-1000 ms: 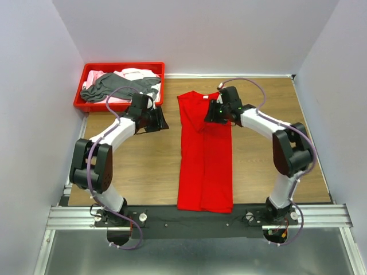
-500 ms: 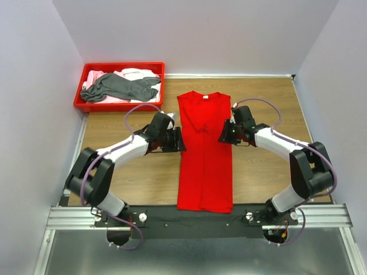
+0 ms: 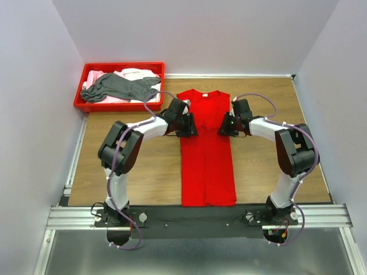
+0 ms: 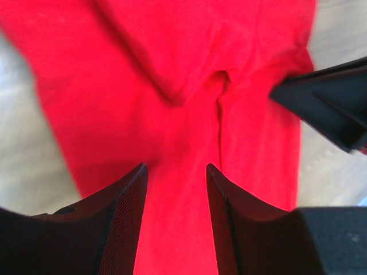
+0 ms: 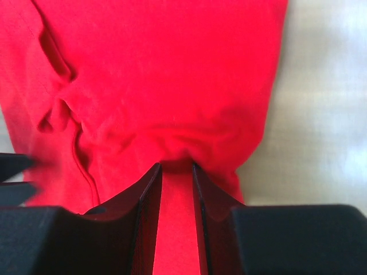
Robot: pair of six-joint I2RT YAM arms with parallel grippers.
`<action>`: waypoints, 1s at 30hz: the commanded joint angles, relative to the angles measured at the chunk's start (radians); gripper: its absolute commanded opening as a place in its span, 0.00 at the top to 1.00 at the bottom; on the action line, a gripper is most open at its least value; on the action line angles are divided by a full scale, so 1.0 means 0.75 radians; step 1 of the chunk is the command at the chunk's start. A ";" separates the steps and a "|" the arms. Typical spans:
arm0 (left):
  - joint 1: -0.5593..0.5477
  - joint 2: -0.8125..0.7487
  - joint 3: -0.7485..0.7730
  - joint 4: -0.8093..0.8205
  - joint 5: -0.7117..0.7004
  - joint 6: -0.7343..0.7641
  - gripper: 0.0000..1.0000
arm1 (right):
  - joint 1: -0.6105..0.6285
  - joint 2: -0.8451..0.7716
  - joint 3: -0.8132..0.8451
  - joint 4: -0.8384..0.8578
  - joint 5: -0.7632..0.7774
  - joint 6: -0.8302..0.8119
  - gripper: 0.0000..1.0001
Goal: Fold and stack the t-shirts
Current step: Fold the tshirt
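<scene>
Two grippers on the red shirt

You see the red t-shirt [image 3: 206, 150] lying lengthwise at centre frame. Your left gripper [image 4: 175, 197] is parted over its cloth. Your right gripper [image 5: 176, 177] has narrowed onto a pinched ridge. Grey and pink t-shirts [image 3: 121, 86] fill the tray [image 3: 79, 104], upper left.

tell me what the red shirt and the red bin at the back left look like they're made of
Long red t-shirt: soft matte knit cloth, probably cotton; it creases and bunches in the wrist views. Rectangular red bin: rigid plastic by its look, with straight walls and a smooth, slightly glossy rim.
</scene>
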 commanded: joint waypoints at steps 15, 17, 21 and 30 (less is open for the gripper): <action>0.173 0.599 0.881 -0.335 -0.055 0.163 0.46 | -0.094 0.354 0.401 0.039 -0.083 -0.069 0.64; 0.169 0.554 0.865 -0.355 -0.065 0.188 0.45 | -0.096 0.301 0.407 -0.004 -0.081 -0.080 0.59; 0.153 0.235 0.630 -0.320 -0.089 0.190 0.42 | -0.092 0.067 0.361 -0.155 -0.044 -0.084 0.44; 0.073 -0.525 -0.209 -0.300 -0.208 0.151 0.41 | 0.106 -0.476 -0.209 -0.458 -0.075 0.149 0.36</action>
